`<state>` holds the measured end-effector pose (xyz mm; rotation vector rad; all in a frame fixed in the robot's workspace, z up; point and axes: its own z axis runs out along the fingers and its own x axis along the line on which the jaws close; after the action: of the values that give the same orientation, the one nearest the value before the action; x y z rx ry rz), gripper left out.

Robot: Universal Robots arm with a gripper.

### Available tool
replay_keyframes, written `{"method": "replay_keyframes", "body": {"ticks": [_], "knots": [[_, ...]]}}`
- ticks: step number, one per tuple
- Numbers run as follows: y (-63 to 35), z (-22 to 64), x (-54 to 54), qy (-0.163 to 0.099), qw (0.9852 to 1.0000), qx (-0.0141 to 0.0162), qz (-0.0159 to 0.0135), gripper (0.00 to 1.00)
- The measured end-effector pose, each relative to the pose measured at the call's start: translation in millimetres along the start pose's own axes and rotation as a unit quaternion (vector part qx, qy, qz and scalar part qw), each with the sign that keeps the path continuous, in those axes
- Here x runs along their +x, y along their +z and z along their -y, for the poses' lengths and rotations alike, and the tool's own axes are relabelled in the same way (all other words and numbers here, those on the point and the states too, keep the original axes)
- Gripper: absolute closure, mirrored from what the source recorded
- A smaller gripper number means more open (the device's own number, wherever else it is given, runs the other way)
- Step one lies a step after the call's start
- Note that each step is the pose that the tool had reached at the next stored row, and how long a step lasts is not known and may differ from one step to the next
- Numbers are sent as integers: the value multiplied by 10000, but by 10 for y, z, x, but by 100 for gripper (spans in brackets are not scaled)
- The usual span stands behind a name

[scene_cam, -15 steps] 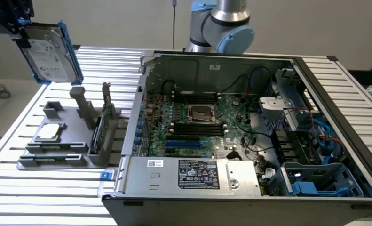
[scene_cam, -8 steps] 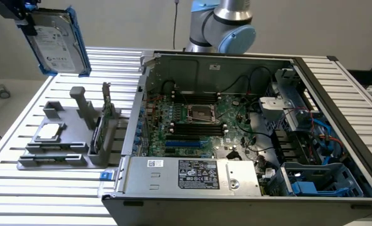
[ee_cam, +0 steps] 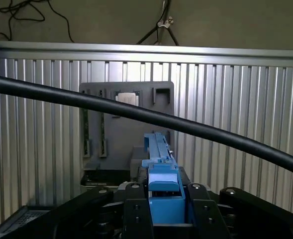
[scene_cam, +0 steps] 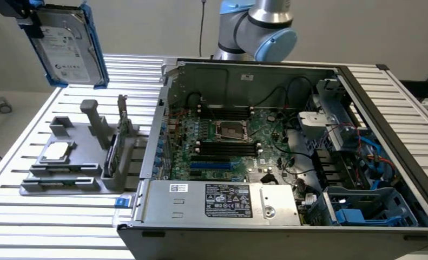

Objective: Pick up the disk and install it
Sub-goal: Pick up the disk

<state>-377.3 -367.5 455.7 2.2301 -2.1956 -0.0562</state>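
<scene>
Holding: gripper (ee_cam: 164, 199) jaws pinch the disk (scene_cam: 66, 46), high at ten o'clock over the bench (scene_cam: 55, 227).
Done: pick-up.
Left: installing in the open computer case (scene_cam: 221, 81), four o'clock.

One disk (scene_cam: 66, 46); one computer case (scene_cam: 228, 81); one tray (scene_cam: 55, 187)

Nothing printed here can be read. At ten o'clock in the exterior view, the disk (scene_cam: 68, 46) carries a white label (scene_cam: 62, 39) of fine dark print, too small to make out. At six o'clock, the power supply (scene_cam: 275, 208) bears a printed label (scene_cam: 228, 200) and a small white sticker (scene_cam: 179, 188), both equally illegible.
</scene>
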Motion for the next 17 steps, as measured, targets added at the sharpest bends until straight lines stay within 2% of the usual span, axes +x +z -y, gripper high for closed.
{"method": "replay_keyframes", "body": {"ticks": [2,7,17], "knots": [[-2,45,60,0,10000,1,1,67],[-41,271,118,0,10000,0,18,67],[-246,715,203,-2,10000,1,52,67]]}}
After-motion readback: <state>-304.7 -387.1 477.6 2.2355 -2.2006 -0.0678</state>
